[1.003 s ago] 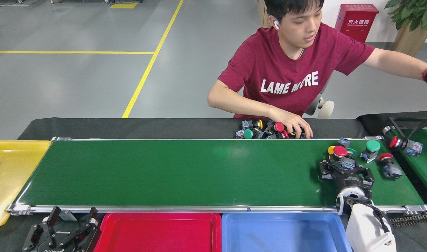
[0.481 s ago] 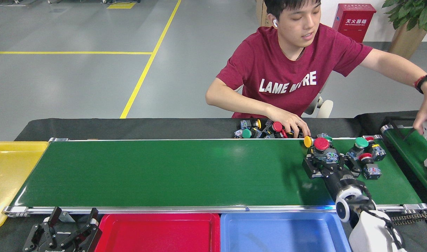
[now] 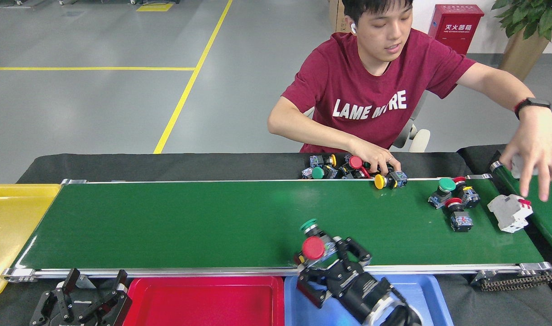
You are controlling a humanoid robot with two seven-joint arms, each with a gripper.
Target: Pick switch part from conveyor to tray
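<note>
The red-capped switch part [image 3: 313, 248] sits clamped in the right gripper [image 3: 326, 261], at the conveyor's near rail just above the seam between the red tray [image 3: 203, 301] and the blue tray [image 3: 427, 296]. A green-capped piece [image 3: 309, 224] pokes up right behind it; whether it is also held or merely rides along I cannot tell. A second ago this gripper was far out at the right end of the conveyor [image 3: 190, 226], closing on that part among a cluster; now it has carried the part back toward the trays, so the pick looks done and only the drop remains (into the red tray, I would guess, by cap colour).

Counted on the belt: one yellow-capped part [image 3: 381, 181] at the far rail, which has drifted left, a group of three to the right (one green-capped part [image 3: 447, 184], two red), and one white breaker [image 3: 510, 212], newly arrived. Three trays: yellow tray [image 3: 9, 226], red, blue. A person's hand [image 3: 378, 158] rests on a heap of spare parts on the worktop. The left gripper [image 3: 83, 301] idles with fingers spread, empty.
</note>
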